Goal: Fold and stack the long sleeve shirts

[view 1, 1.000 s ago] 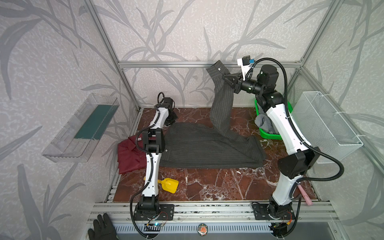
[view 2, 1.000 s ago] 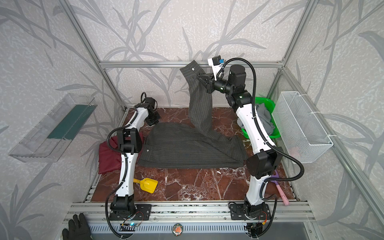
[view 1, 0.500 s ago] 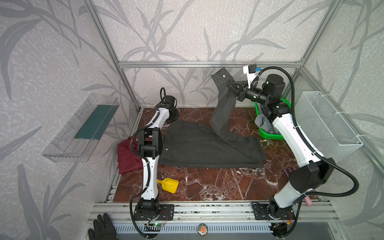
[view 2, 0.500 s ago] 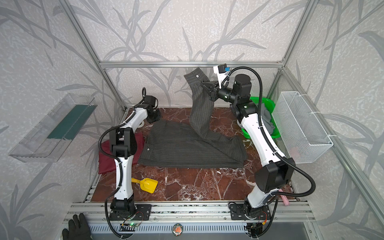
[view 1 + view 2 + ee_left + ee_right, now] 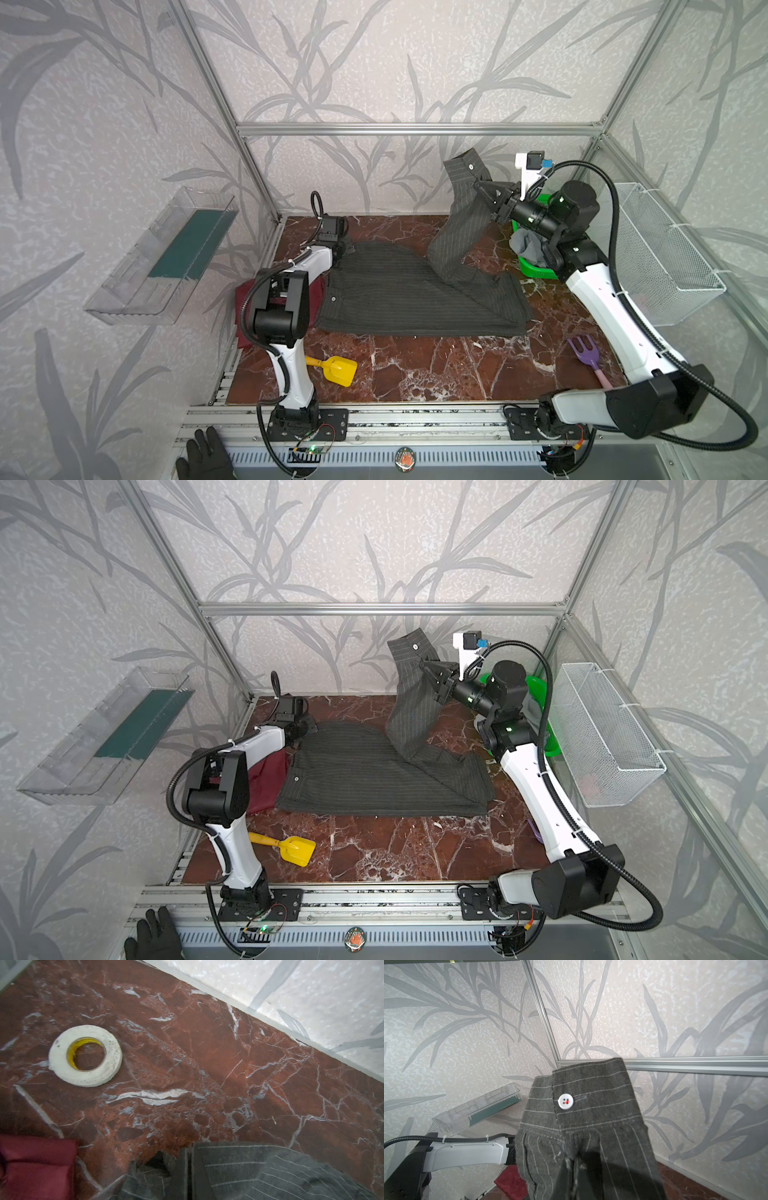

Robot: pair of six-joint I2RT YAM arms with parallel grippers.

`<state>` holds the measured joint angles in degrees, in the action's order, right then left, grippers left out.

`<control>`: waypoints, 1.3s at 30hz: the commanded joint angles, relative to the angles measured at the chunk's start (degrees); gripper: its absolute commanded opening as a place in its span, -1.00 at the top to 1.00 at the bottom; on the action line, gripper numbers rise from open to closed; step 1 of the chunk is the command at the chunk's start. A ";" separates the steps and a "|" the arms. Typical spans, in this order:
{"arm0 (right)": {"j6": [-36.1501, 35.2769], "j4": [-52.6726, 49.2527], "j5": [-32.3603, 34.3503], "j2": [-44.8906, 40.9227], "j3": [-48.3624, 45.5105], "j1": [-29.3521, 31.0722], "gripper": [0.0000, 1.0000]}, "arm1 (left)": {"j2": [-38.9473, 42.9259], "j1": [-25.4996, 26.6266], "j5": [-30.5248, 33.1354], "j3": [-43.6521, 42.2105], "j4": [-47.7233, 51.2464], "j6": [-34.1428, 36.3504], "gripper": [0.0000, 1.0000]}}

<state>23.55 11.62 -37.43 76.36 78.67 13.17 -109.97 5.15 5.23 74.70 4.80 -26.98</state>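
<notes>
No legible text, brand, number or sign in any view. Round badge point(image 5: 405, 459) by the front rail point(image 5: 415, 419) below the table point(image 5: 415, 374): coloured emblem only, too small to read. White tape roll point(image 5: 85, 1055) on the table: yellow core, any lettering indiscernible.

The right gripper point(image 5: 478, 186) holding the pinstriped shirt point(image 5: 395, 299) sleeve has moved rightward and lower; its elbow point(image 5: 648, 405) has sunk frontward

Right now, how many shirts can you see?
3: the charcoal pinstriped shirt spread mid-table, its sleeve in the right gripper; the maroon shirt beside it; the grey shirt in the green bin. Others may be hidden.
</notes>
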 commanded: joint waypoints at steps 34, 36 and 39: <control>0.71 -20.24 17.28 -32.55 -20.12 2.83 1.00 | 18.60 3.12 17.50 -32.96 -20.05 -14.36 1.00; 1.01 -22.24 18.35 -32.97 -19.50 2.83 1.00 | 18.91 3.16 17.97 -33.63 -19.57 -15.37 0.99; 1.06 -24.09 18.74 -33.82 -18.49 2.99 1.00 | 19.26 3.20 18.27 -34.63 -19.39 -16.62 0.79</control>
<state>25.10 -9.39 -20.60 43.35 58.54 15.79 -92.42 8.47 20.38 41.36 -14.20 -40.64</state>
